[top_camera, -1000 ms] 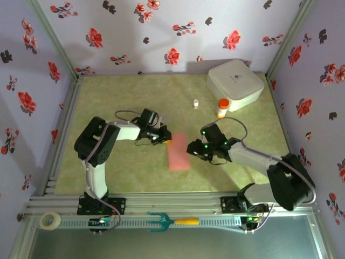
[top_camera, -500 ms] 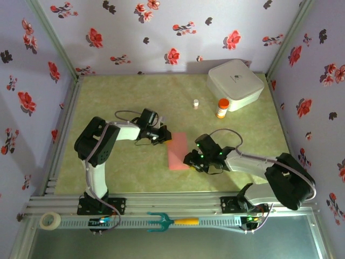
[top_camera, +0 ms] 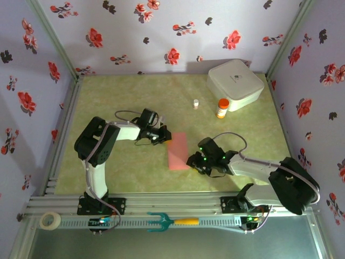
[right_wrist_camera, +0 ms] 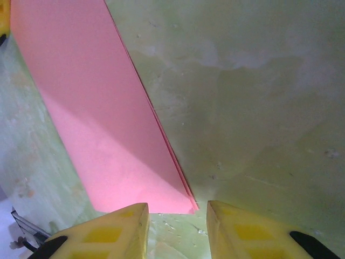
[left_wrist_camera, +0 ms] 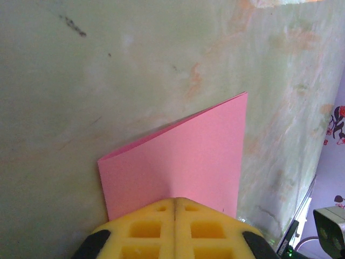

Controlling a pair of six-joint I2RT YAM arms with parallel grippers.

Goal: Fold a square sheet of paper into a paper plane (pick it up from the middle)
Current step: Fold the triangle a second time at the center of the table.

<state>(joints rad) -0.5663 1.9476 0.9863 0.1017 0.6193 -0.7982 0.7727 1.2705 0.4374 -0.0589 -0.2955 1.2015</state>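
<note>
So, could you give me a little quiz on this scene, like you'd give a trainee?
1. True or false: the salmon-pink paper sheet lies folded over on itself.
2. Whose fingers are spread apart: A, the left arm's fingers, or B, the right arm's fingers?
3. Name what stands nearest the white rounded plastic box.
Key: 1 true; 2 B; 3 the orange-capped bottle.

no legible text, small dark mark (top_camera: 235, 77) on white box (top_camera: 243, 89), unreadable
</note>
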